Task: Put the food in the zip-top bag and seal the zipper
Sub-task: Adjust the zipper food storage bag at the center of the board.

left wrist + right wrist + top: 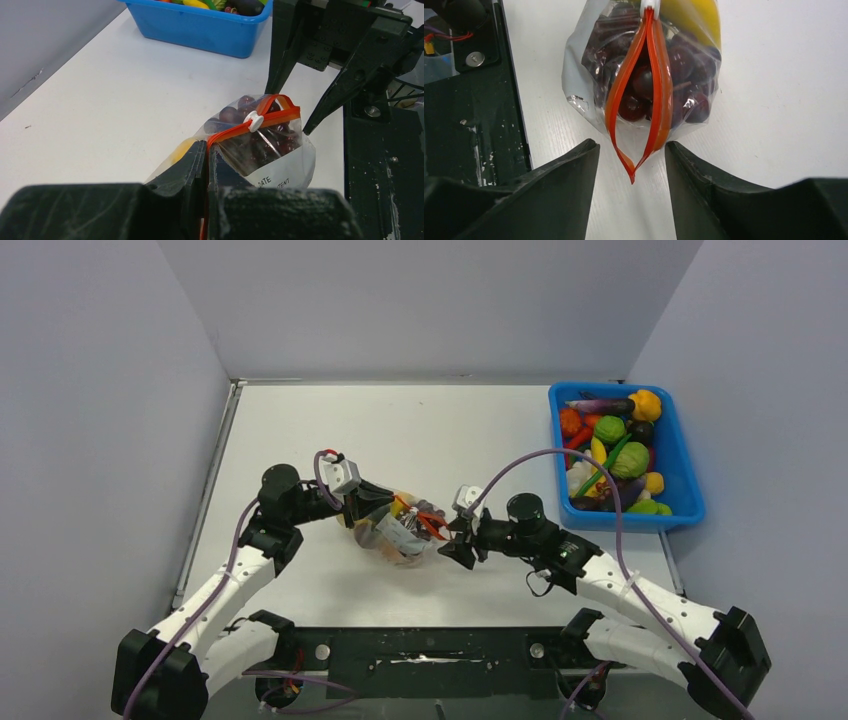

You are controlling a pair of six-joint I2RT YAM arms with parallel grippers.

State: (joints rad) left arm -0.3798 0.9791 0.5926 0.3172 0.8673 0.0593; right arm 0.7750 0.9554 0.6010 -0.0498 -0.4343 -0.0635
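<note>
The clear zip-top bag (400,535) hangs over the white table between the two arms. Dark purple grapes (684,105) and a yellow banana (696,17) show through its plastic. My left gripper (207,147) is shut on the bag's mouth edge, and the red zipper (235,131) runs out from between its fingers. A white slider (254,120) sits on the strip. Past the slider, the two red zipper (659,100) strips stand apart in a loop. My right gripper (631,150) is open, with the pointed end of that loop between its fingers and touching neither.
A blue bin (690,495) full of toy fruits and vegetables stands at the right side of the table, near the right wall. A black mounting plate (464,130) runs along the near table edge.
</note>
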